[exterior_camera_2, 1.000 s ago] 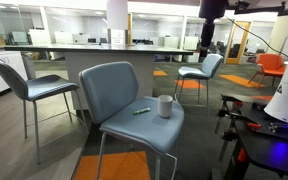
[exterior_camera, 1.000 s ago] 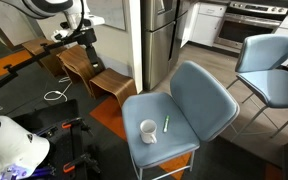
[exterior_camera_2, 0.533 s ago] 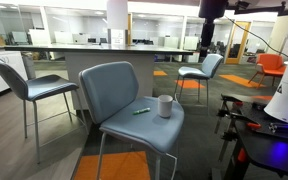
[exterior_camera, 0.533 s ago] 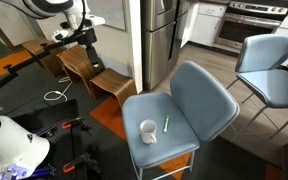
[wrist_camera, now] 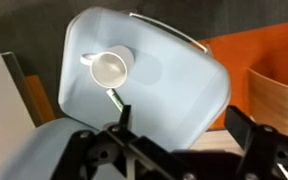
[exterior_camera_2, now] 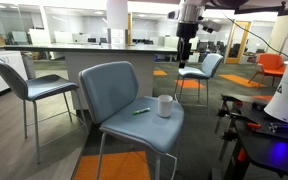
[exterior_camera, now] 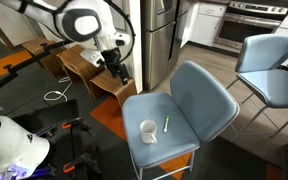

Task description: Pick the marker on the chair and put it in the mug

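Observation:
The thin green marker lies on the seat of the light blue padded chair, right beside the small white mug. The marker, mug and chair show in both exterior views. My gripper hangs in the air well above and to the side of the seat, open and empty. In the wrist view the open fingers frame the chair from above, with the mug and marker further off.
A second blue chair with thin metal legs stands nearby. Wooden curved stools sit on the floor below the arm. A white robot body and black equipment are in the foreground. Orange carpet patches lie under the chair.
The arm has swung from farther back toward the chair; the gripper now hangs lower and nearer the seat. Marker and mug have not moved.

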Controlling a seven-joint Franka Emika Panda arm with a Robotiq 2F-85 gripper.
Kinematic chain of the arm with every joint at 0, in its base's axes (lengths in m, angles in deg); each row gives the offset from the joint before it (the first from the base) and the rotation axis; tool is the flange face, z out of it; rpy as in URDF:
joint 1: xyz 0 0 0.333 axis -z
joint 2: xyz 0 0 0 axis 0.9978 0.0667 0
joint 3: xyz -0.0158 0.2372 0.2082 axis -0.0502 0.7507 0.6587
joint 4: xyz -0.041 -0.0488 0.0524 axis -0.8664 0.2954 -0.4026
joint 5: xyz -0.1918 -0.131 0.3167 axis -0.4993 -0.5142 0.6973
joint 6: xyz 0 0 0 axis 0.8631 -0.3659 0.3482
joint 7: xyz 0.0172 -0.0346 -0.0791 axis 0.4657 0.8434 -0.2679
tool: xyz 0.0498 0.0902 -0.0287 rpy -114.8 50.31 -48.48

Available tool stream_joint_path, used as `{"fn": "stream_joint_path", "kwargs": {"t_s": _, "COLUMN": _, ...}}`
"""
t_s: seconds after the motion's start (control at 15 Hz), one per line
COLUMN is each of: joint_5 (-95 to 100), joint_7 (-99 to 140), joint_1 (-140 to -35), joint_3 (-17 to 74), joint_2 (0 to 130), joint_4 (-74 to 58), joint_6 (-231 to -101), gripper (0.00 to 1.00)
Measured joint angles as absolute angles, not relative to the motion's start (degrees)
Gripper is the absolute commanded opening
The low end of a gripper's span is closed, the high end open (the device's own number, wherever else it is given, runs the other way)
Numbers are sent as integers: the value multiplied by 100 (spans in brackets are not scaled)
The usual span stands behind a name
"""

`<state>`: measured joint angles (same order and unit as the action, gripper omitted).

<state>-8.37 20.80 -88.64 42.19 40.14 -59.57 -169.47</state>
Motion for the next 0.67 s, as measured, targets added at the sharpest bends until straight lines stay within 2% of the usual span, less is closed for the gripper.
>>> {"fn": "stream_joint_path", "kwargs": {"t_s": 0.27, "joint_5": -829, "joint_7": 512, "joint_1": -8726, "joint_3": 3609, "joint_2": 5415, "joint_4": -5622, "joint_6": -18138, "gripper": 100}}
{"fn": "stream_joint_path", "kwargs": {"t_s": 0.67, "joint_5": -773, "joint_7": -884, "joint_1": -8493, "joint_3": 3590, "joint_2": 7456, "joint_4": -4208, "joint_6": -18676, "gripper": 100}}
